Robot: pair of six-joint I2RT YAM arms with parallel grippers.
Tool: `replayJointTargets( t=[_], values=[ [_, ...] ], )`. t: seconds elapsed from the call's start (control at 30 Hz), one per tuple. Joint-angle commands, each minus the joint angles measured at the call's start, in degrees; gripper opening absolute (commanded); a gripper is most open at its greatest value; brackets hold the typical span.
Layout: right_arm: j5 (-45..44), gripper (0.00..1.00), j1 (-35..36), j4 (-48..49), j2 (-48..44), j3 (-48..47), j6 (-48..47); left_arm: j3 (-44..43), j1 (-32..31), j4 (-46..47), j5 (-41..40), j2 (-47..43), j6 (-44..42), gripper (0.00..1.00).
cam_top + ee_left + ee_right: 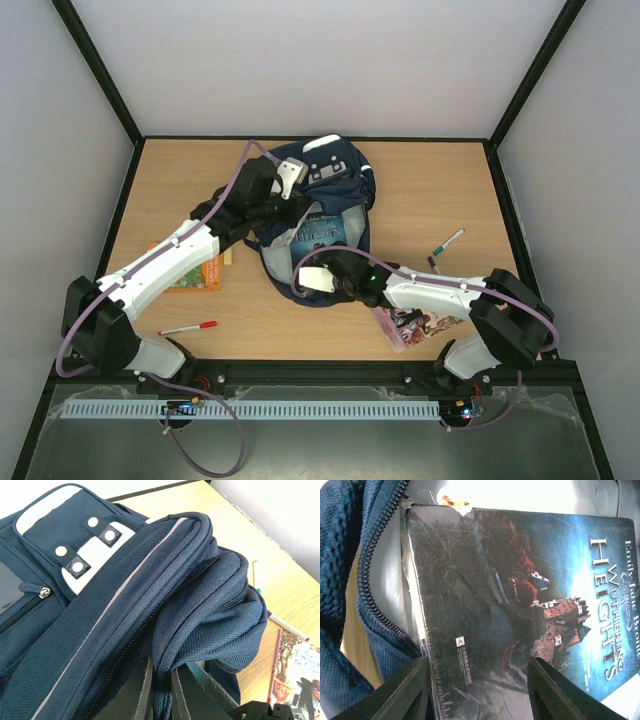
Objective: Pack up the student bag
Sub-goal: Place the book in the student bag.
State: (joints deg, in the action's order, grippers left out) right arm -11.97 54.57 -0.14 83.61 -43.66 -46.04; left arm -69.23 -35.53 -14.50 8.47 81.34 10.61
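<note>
Left clutter: an orange book [190,272] and a red marker [188,327] lay at the bag's 8 o'clock, unpacked.
Left gripper [288,182]: pinched tight on the bag's rim fabric at its 10 o'clock; I judged it was holding the mouth up.
Student bag [335,165]: at the table's [430,190] 12 o'clock, mouth facing 6.
Wuthering Heights paperback [520,590]: lying in that mouth, bottom edge beside the zip teeth [375,605].
Right gripper [477,662]: jaws apart over the cover, holding nothing I could see.
Open room: bare table toward 3 o'clock, with a comic [415,325] and pens [447,242] near my right arm.
</note>
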Motion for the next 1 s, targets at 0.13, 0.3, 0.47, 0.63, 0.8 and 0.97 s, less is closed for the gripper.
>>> replayJointTargets(
  t=[0.13,0.3,0.47,0.63,0.8,0.97],
  values=[
    [-5.3,0.48,0.3,10.2,5.6,-0.1,4.7,-0.4,1.0,5.4,2.1,-2.7,1.7,0.03],
    [-8.1,0.37,-0.6,16.0,6.6,-0.4,8.1,-0.4,1.0,5.4,2.6,-2.9,1.9,0.02],
    [-8.6,0.33,-1.5,18.1,6.0,0.6,7.7,-0.4,1.3,5.3,2.4,-3.2,1.8,0.02],
    [-5.2,0.29,-1.4,13.1,3.4,1.5,9.5,-0.4,1.8,5.3,2.6,-3.2,1.9,0.02],
    [-4.8,0.13,-1.4,11.8,-2.0,4.6,9.7,-0.3,2.1,5.3,2.7,-3.4,2.1,0.02],
    [-4.5,0.03,-1.3,10.4,-7.9,5.1,9.8,-0.3,2.7,5.5,3.1,-3.2,2.5,0.02]
  ],
)
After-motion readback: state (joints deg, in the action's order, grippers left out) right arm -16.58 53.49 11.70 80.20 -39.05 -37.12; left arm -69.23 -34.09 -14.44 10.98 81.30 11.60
